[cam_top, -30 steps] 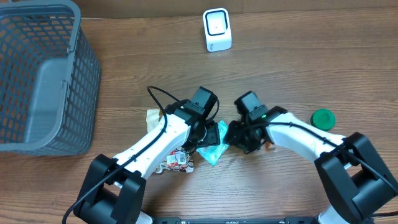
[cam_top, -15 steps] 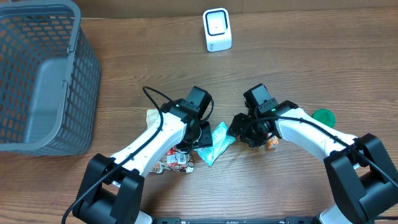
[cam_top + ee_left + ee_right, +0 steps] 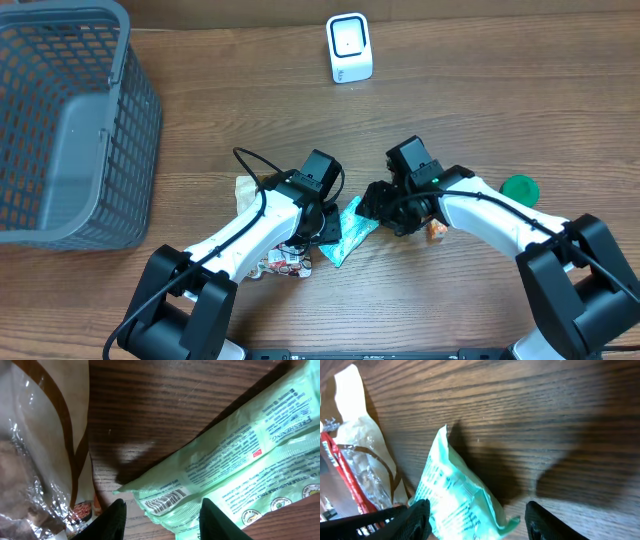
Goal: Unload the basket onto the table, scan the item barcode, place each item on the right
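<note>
The green packet [image 3: 347, 232] lies on the brown wooden surface [image 3: 480, 100]. It is in the middle, between the two arms. The white scanner [image 3: 349, 47] stands well apart from it, near the far edge.

The left jaws are down low over one end of the green packet. They are open. Their two black fingers [image 3: 114, 519] stand apart, one on each side of that end. The barcode [image 3: 164, 500] is printed there. It sits right between the fingers and faces up at the left wrist camera. The packet lies flat on the surface here, and nothing squeezes it. It is hard to tell if a finger touches its edge.

The right jaws are open wide too. Their fingers [image 3: 417, 520] stand on each side of the packet's other end, which looks puffy. They do not pinch it.

A clear wrapper [image 3: 40, 435] with brown stripes lies just beside the green packet. A red and white packet [image 3: 285, 260] lies under the left arm. A grey basket [image 3: 140, 130] stands at the left. A round green lid [image 3: 519, 188] lies near the right arm.
</note>
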